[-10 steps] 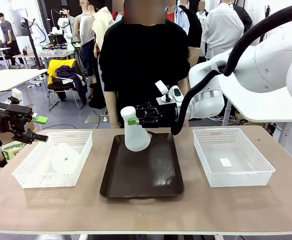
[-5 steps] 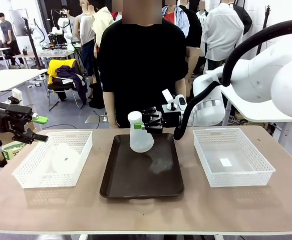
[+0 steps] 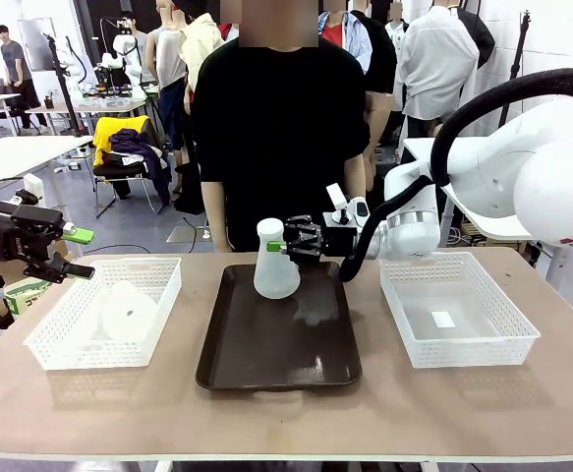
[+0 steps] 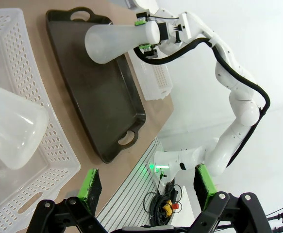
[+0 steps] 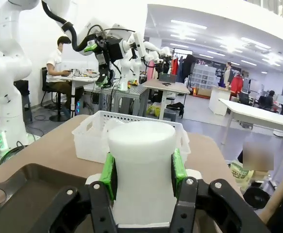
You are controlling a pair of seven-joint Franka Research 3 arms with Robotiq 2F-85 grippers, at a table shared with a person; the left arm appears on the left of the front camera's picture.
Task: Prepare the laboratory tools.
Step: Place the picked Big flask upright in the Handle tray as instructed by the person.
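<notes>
Frosted flask (image 3: 275, 273), neck clamped — right end effector (image 3: 276, 246)

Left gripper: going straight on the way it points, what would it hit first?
The left gripper would likely meet the near end of the dark brown rectangular tray, just past the white lattice basket; depth is unclear.

On the desk (image 3: 286, 423) a dark brown tray (image 3: 271, 346) lies between the left basket (image 3: 65, 344) and the right basket (image 3: 473, 352), both white lattice. A person (image 3: 276, 128) in black stands behind.
</notes>
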